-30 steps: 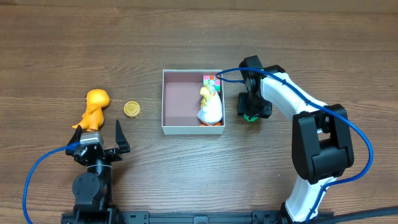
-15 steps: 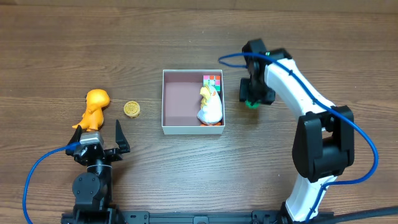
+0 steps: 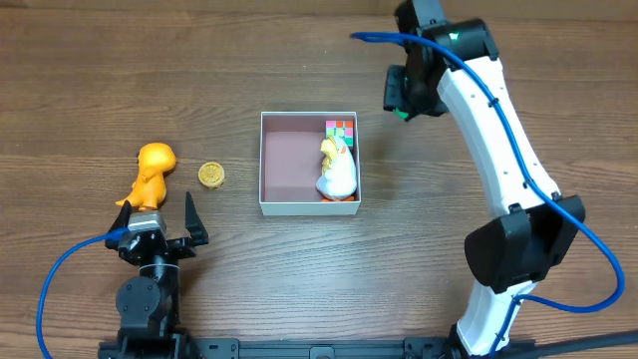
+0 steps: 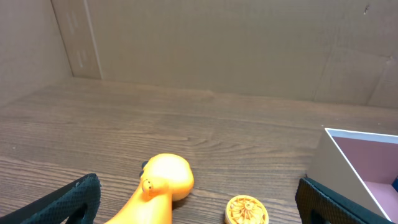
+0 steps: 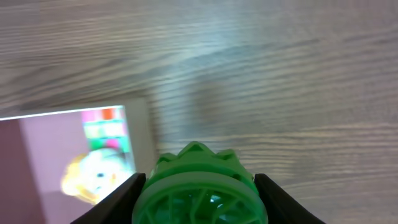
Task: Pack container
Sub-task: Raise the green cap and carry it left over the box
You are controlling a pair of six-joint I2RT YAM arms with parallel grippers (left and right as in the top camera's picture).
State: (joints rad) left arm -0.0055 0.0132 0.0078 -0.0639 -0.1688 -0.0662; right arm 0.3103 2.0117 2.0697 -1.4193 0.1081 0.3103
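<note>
My right fingers (image 3: 401, 108) grip the green toy (image 5: 199, 186) beyond the far right corner of the box (image 3: 261, 179) in the middle of the worktop (image 3: 120, 60), left fingers (image 3: 159, 209) gaping idle, so I should lower it over the bare left half, clear of the white toy (image 3: 339, 178).

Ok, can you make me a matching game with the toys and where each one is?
Toys:
1. orange toy
2. yellow disc
3. white and yellow toy
4. green toy

Places:
A. held in the right tool
B. inside the container
C. on the table, farthest left
D. on the table, between the orange toy and the container

Pairs: 1-C, 2-D, 3-B, 4-A
</note>
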